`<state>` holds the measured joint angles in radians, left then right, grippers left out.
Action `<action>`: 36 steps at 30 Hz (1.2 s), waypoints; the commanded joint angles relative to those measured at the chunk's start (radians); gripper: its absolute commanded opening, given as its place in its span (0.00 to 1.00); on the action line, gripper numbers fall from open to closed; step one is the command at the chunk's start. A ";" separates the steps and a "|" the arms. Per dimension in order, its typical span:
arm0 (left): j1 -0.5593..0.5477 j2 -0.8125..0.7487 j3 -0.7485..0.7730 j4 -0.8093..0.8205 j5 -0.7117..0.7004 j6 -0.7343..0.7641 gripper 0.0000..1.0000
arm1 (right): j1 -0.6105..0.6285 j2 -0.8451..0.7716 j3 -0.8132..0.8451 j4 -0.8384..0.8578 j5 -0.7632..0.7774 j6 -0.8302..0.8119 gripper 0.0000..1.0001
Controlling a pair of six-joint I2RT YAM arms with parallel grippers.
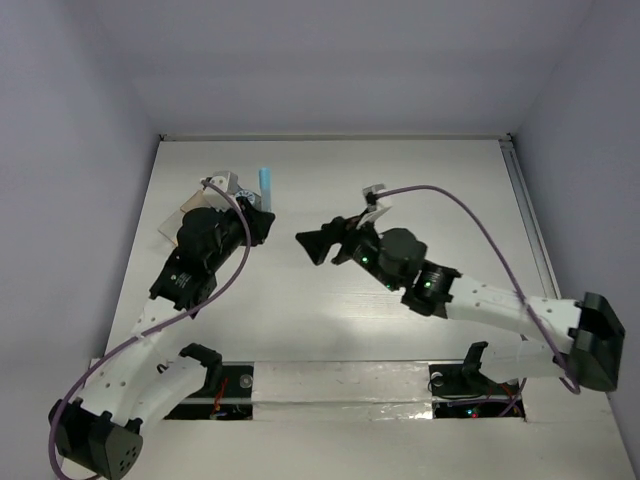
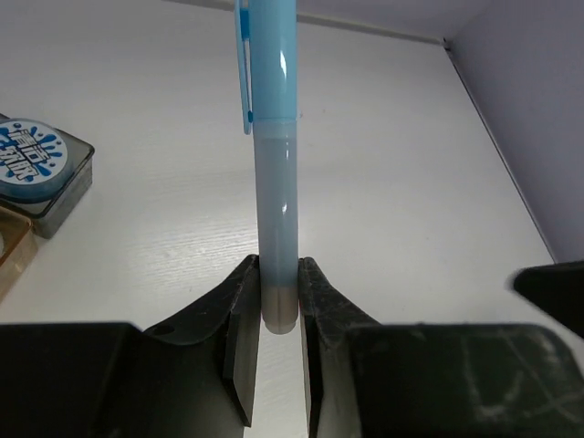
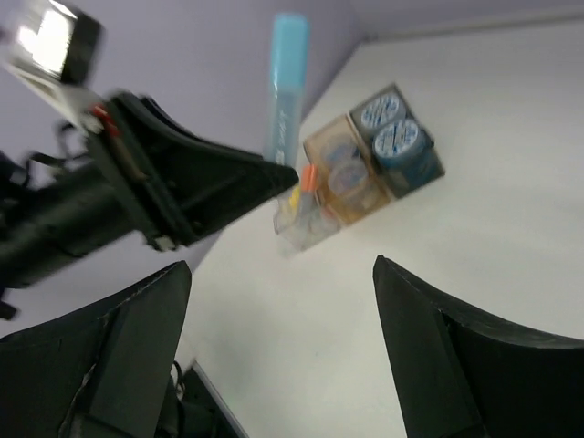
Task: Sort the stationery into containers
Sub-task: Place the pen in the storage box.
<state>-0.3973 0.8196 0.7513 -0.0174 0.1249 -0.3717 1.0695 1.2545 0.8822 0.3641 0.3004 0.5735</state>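
cap end of the blue pen (image 2: 276, 201) past the upper edge

Bench (image 1: 440, 175) is open across the upper centre and upper right of the top view. Upper left is obstructed: container cluster (image 3: 356, 208), apparently partly under the left gripper (image 1: 265, 208), with blue pen (image 1: 266, 180) projecting.

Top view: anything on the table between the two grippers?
No: in the top view only bare table separates the left gripper, shut on the blue pen, from the open right gripper.
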 commanded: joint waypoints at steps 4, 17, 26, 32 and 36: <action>0.014 0.021 0.008 0.042 -0.259 -0.128 0.00 | -0.035 -0.211 -0.086 -0.132 0.107 -0.116 0.82; 0.474 0.131 -0.082 -0.072 -0.028 -0.161 0.00 | -0.195 -0.291 -0.186 -0.248 -0.014 -0.149 0.81; 0.600 0.254 -0.092 -0.050 0.013 -0.122 0.00 | -0.195 -0.276 -0.196 -0.226 -0.081 -0.146 0.82; 0.621 0.323 -0.072 -0.027 0.001 -0.130 0.00 | -0.195 -0.296 -0.210 -0.214 -0.098 -0.141 0.83; 0.630 0.387 -0.041 -0.032 0.004 -0.130 0.00 | -0.195 -0.297 -0.216 -0.200 -0.124 -0.136 0.83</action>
<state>0.2249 1.1828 0.6613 -0.0818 0.1207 -0.5102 0.8764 0.9798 0.6701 0.1112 0.2104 0.4419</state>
